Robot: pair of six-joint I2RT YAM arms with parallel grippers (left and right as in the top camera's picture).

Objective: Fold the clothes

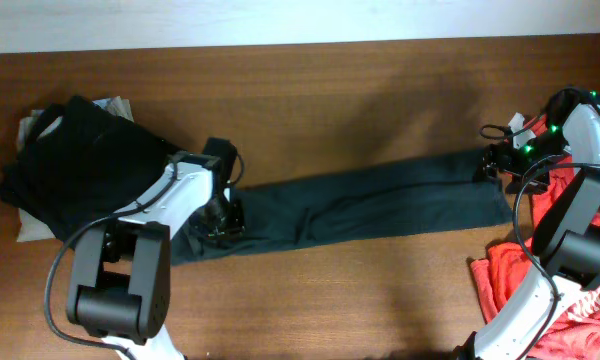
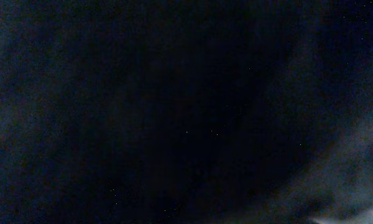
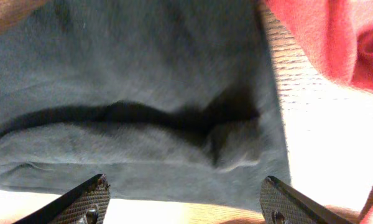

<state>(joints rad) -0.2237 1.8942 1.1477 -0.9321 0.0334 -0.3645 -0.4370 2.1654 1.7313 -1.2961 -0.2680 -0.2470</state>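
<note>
A dark grey-green garment (image 1: pixel 380 200) lies as a long folded strip across the wooden table. My left gripper (image 1: pixel 223 215) is down on its left end; the left wrist view shows only dark fabric (image 2: pixel 174 93) and no fingers. My right gripper (image 1: pixel 490 165) is at the strip's right end. In the right wrist view its jaws (image 3: pixel 185 183) are wide open just above the garment's (image 3: pixel 143 74) folded edge, holding nothing. A red white-printed shirt (image 1: pixel 500 275) lies crumpled at the right front and shows in the right wrist view (image 3: pixel 323 37).
A pile of black clothes (image 1: pixel 80 160) sits at the far left on pale folded fabric (image 1: pixel 30 228). The table's back edge (image 1: pixel 300 45) runs along the top. Bare wood (image 1: pixel 360 290) shows in front of the strip.
</note>
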